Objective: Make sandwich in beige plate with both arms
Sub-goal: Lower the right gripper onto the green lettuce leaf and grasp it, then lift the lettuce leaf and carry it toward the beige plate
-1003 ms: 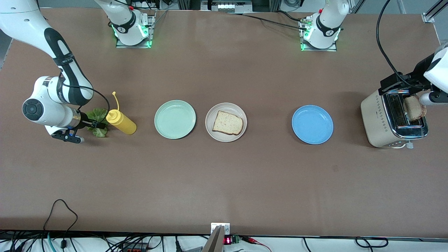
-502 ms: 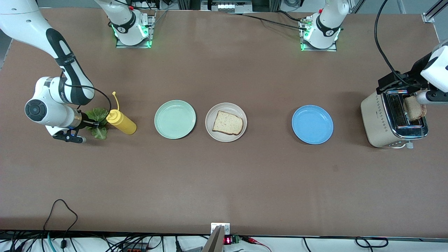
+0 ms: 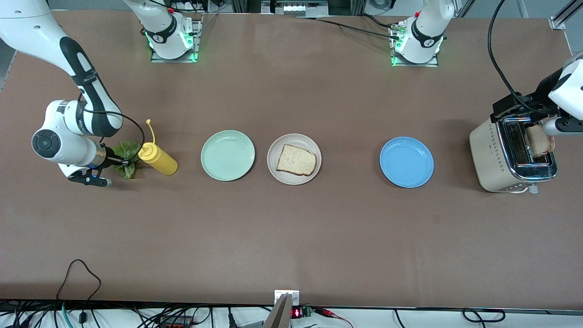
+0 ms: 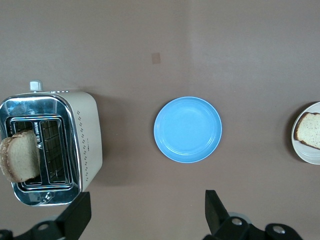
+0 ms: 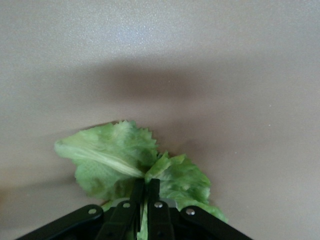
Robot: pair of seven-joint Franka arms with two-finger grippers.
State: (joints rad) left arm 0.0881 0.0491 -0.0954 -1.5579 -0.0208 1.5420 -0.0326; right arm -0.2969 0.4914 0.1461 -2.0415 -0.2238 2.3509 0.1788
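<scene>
my right gripper [image 5: 145, 186] jaws now pinched tight on the lettuce leaf [image 5: 125, 155] by the mustard bottle [image 3: 158, 158] near the counter [image 3: 291, 237] edge, a second ago still wide, left gripper [image 4: 145, 212] jaws spread, holding nothing, over the toaster [image 3: 510, 157], bread slice [image 3: 296, 160] on the beige plate [image 3: 294, 139], loads of open counter up front

The lettuce leaf [image 5: 127, 157] runs under the right gripper [image 5: 146, 187] and off the right wrist view's edge. In the front view that gripper's wrist covers part of the leaf. The left gripper [image 3: 544, 119] is cut by the frame edge above the toaster [image 3: 512, 157]. The beige plate [image 4: 300, 150] is cropped in the left wrist view.
</scene>
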